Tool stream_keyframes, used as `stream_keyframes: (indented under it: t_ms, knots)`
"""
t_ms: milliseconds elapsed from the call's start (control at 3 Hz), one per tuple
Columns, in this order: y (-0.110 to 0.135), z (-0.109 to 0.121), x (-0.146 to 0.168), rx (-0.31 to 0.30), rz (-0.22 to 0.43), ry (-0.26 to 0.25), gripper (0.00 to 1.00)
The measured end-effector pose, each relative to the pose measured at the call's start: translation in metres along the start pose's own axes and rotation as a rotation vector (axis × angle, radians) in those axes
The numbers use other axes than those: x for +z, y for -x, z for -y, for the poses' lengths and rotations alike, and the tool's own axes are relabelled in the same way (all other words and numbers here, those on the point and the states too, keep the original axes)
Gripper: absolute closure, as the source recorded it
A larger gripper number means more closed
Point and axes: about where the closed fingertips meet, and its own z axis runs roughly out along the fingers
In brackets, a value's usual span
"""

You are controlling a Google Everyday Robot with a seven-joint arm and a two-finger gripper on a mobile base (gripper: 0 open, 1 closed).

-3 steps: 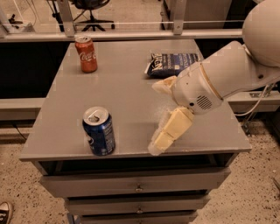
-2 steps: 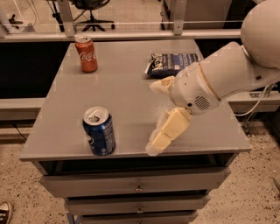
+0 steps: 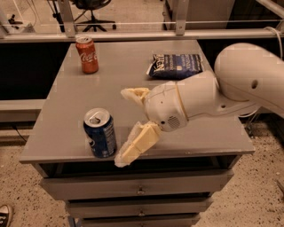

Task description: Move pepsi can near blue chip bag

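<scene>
Gripper [image 3: 123, 127] is hovering low over the front part of the table [image 3: 62, 111], fingers [image 3: 137, 144] spread wide apart and holding nothing. The pepsi can [image 3: 100, 133] is standing upright near the table's front edge, just ahead of my open fingers. My lower fingertip is sitting just beside its base; I cannot tell whether it is touching. The chip bag [image 3: 175, 66] is lying flat on the far side of the table, well apart from the pepsi can, with my arm [image 3: 199, 99] reaching across between them. A Coke can [image 3: 87, 54] is standing upright near the far corner, away from the bag. The surface is plain grey, and drawers [image 3: 137, 186] are showing below the front edge. The floor [image 3: 257, 195] is showing as speckled stone. Behind the table a metal rail [image 3: 133, 35] is running across, with an office chair [image 3: 91, 9] beyond it. A shoe tip [image 3: 4, 215] is poking in at the bottom corner.
</scene>
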Motion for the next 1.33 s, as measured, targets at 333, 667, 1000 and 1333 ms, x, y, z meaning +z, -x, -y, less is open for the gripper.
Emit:
stream_keyframes:
  t_ms: [333,667,1000,1333]
  knots:
    - [0.014,-0.005,0.030,-0.029,0.133,0.023,0.00]
    - [0.013,-0.009,0.048,-0.042,0.213,0.027,0.00]
    - [0.004,-0.009,0.062,-0.033,0.256,0.023,0.00]
    - [-0.001,-0.007,0.068,-0.025,0.280,0.014,0.18]
